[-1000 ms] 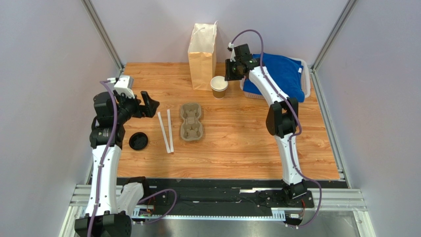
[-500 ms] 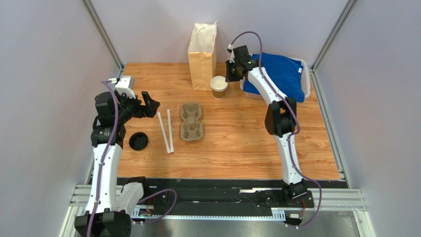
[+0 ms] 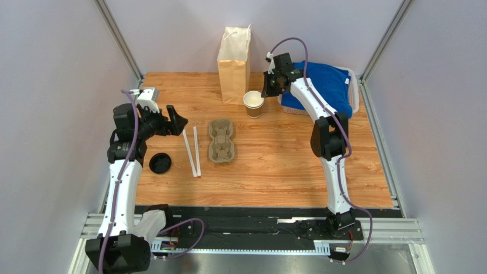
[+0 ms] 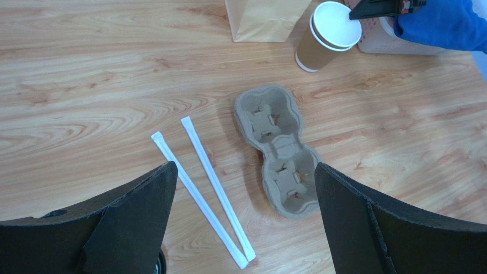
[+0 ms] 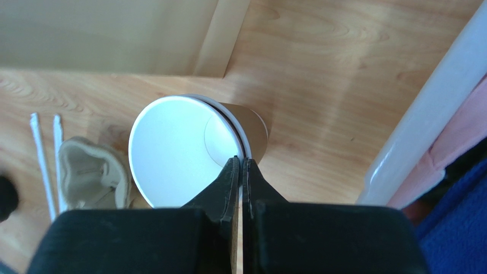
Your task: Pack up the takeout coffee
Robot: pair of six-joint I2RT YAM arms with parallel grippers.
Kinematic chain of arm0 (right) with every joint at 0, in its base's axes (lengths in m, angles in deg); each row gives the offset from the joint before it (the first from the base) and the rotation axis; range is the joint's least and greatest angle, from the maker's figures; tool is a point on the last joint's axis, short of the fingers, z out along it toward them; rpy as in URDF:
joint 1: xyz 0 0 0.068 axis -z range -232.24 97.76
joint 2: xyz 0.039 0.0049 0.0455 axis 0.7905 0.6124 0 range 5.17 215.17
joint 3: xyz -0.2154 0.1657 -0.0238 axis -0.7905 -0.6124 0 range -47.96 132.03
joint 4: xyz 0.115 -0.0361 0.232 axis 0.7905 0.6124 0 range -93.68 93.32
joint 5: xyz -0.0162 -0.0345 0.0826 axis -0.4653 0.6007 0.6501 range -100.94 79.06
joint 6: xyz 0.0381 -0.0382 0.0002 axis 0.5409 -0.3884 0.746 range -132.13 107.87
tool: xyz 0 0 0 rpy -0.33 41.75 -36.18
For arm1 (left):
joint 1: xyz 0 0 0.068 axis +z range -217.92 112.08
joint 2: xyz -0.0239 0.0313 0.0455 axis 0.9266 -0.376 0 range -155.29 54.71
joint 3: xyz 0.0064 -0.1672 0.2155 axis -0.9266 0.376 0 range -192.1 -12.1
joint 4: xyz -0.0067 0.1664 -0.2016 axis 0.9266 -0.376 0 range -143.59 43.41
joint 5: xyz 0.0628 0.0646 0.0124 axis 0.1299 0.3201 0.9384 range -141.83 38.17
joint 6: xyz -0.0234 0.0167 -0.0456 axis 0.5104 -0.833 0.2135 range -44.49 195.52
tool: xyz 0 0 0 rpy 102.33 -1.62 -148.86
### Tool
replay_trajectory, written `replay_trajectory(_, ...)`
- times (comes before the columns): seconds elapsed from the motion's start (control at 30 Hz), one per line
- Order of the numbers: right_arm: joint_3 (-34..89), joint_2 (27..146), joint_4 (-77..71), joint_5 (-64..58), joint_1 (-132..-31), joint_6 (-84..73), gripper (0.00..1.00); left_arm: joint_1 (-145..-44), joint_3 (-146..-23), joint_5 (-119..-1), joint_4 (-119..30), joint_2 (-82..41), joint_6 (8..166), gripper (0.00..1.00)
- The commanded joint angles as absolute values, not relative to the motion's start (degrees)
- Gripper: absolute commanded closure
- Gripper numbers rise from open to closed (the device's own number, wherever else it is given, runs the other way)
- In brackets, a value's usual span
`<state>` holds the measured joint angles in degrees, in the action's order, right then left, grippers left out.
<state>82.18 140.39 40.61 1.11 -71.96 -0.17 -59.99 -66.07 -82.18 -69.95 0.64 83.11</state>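
Observation:
Two nested brown paper cups (image 3: 253, 104), white inside and without lids, stand by the paper bag; they also show in the left wrist view (image 4: 315, 52) and the right wrist view (image 5: 171, 148). No lidded cup is in view. A separate black lid (image 3: 160, 163) lies at the left. My right gripper (image 3: 265, 91) (image 5: 240, 161) is shut on the cups' right rim, one finger inside and one outside. The cups lean slightly. My left gripper (image 3: 175, 122) (image 4: 244, 168) is open and empty, held above the straws and the carrier.
A tan paper bag (image 3: 234, 57) stands upright at the back. A two-slot pulp cup carrier (image 3: 221, 140) (image 4: 277, 151) lies mid-table, with two white wrapped straws (image 3: 191, 151) (image 4: 211, 177) to its left. A white basket (image 3: 354, 94) with a blue cloth (image 3: 323, 83) sits back right.
My right gripper has closed on the cups' rim; the cups now lean a little. My left gripper has shifted slightly right.

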Motion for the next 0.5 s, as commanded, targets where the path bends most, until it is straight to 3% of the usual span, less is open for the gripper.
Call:
replay_trajectory(0.0,78.96,131.92,38.68,7.95,-70.43,2.98,1.0,-61.32,-68.35,-86.37,-68.74,-0.92,84.3,0.01)
replay_trajectory(0.17,76.14,130.5,38.33,11.03,-70.25,3.6,1.0,-64.74,-70.19,-87.77,-66.81,-6.46,86.93,0.01)
replay_trajectory(0.4,71.32,129.1,36.4,15.16,-70.34,4.83,1.0,-74.58,-78.26,-87.86,-63.91,-20.58,90.89,0.3)
replay_trajectory(0.47,70.08,128.22,35.35,15.86,-70.43,5.18,1.0,-76.95,-79.68,-89.7,-62.42,-23.59,94.3,0.34)
